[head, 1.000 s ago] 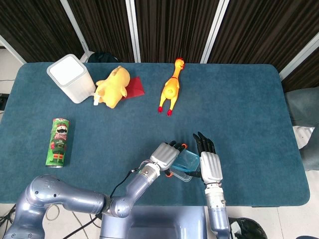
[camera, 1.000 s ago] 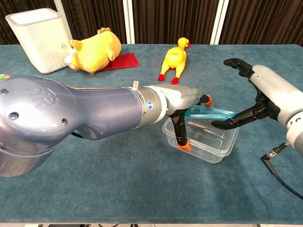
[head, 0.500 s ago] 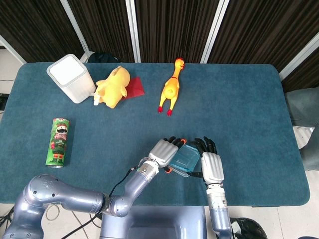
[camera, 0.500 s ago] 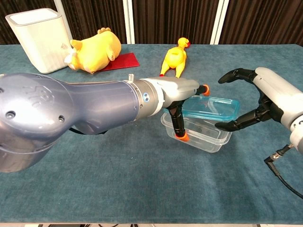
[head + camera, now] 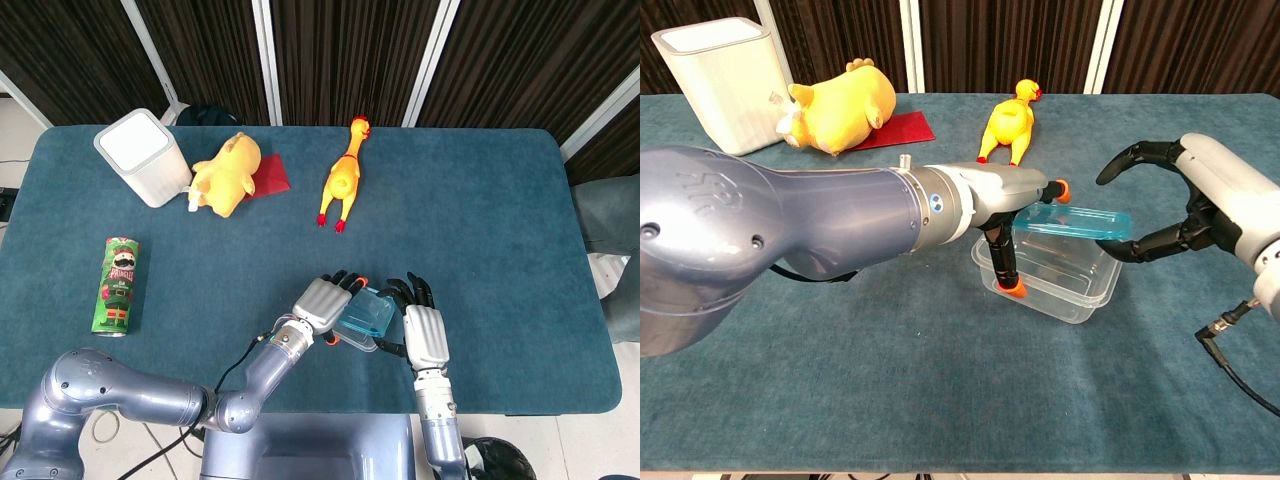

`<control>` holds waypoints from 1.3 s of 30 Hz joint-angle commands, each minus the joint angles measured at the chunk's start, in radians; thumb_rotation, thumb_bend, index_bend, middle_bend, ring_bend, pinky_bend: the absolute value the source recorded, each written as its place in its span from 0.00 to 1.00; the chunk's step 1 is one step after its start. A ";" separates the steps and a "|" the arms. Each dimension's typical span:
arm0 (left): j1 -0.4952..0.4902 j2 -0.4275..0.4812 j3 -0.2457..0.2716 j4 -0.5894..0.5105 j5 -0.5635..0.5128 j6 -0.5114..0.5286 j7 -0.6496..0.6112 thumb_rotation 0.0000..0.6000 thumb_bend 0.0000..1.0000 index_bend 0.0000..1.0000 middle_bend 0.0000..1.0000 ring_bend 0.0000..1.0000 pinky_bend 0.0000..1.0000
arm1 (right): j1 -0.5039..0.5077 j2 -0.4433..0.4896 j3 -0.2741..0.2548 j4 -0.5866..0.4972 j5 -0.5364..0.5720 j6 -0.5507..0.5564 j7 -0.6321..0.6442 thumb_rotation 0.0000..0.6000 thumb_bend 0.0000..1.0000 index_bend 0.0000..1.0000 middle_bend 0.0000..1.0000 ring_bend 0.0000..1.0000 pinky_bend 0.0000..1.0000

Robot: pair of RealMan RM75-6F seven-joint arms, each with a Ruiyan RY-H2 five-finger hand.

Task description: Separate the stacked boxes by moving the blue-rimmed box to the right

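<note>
The blue-rimmed box (image 5: 1076, 222) hangs tilted just above the clear box (image 5: 1052, 290), near the table's front edge. My left hand (image 5: 1012, 205) is spread open at the clear box's left end, with one orange fingertip (image 5: 1016, 288) inside it and another at the blue rim's left end. My right hand (image 5: 1200, 205) holds the blue-rimmed box at its right end, one finger under the rim and the others curled above. In the head view the blue-rimmed box (image 5: 363, 316) sits between the left hand (image 5: 322, 300) and the right hand (image 5: 424, 336), mostly covering the clear box.
At the back stand a white bin (image 5: 143, 155), a yellow plush (image 5: 228, 172) on a red cloth (image 5: 272, 176), and a rubber chicken (image 5: 342, 180). A green chips can (image 5: 118, 285) lies at the left. A black cable (image 5: 1240, 375) trails below my right wrist.
The blue-rimmed box has come up off the clear box. Both boxes and my left hand have shifted slightly left. My right hand's fingers have curled in around the blue rim's right end.
</note>
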 commanded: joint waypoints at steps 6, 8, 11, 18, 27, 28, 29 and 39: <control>0.000 0.005 -0.002 -0.007 0.007 -0.001 -0.011 1.00 0.10 0.00 0.02 0.00 0.17 | -0.002 0.002 -0.005 0.002 0.005 -0.007 0.003 1.00 0.49 0.47 0.25 0.01 0.00; 0.003 0.010 -0.002 -0.012 0.013 -0.001 -0.018 1.00 0.10 0.00 0.02 0.00 0.17 | -0.002 0.004 -0.005 0.002 0.006 -0.008 0.004 1.00 0.53 0.49 0.25 0.01 0.00; 0.006 0.018 -0.001 -0.021 0.021 -0.003 -0.027 1.00 0.10 0.00 0.02 0.00 0.17 | -0.004 0.007 -0.007 0.002 0.007 -0.010 0.006 1.00 0.56 0.51 0.25 0.01 0.00; 0.015 0.039 -0.003 -0.043 0.043 0.001 -0.050 1.00 0.10 0.00 0.02 0.00 0.17 | -0.004 0.007 -0.009 0.002 0.003 -0.009 0.007 1.00 0.56 0.52 0.25 0.01 0.00; 0.034 0.077 -0.002 -0.083 0.082 -0.002 -0.090 1.00 0.10 0.00 0.02 0.00 0.17 | -0.001 0.003 -0.001 0.008 0.000 -0.007 0.006 1.00 0.56 0.53 0.25 0.01 0.00; 0.037 0.083 -0.001 -0.090 0.089 -0.003 -0.096 1.00 0.10 0.00 0.02 0.00 0.17 | 0.000 0.002 0.002 0.010 0.000 -0.007 0.007 1.00 0.57 0.53 0.25 0.01 0.00; 0.040 0.088 -0.001 -0.098 0.096 -0.002 -0.103 1.00 0.10 0.00 0.02 0.00 0.16 | 0.000 0.002 0.005 0.010 0.001 -0.006 0.007 1.00 0.57 0.53 0.25 0.01 0.00; 0.062 0.130 0.004 -0.145 0.150 0.008 -0.141 1.00 0.06 0.00 0.01 0.00 0.15 | -0.002 0.007 0.016 0.020 0.003 0.000 0.021 1.00 0.56 0.53 0.25 0.01 0.00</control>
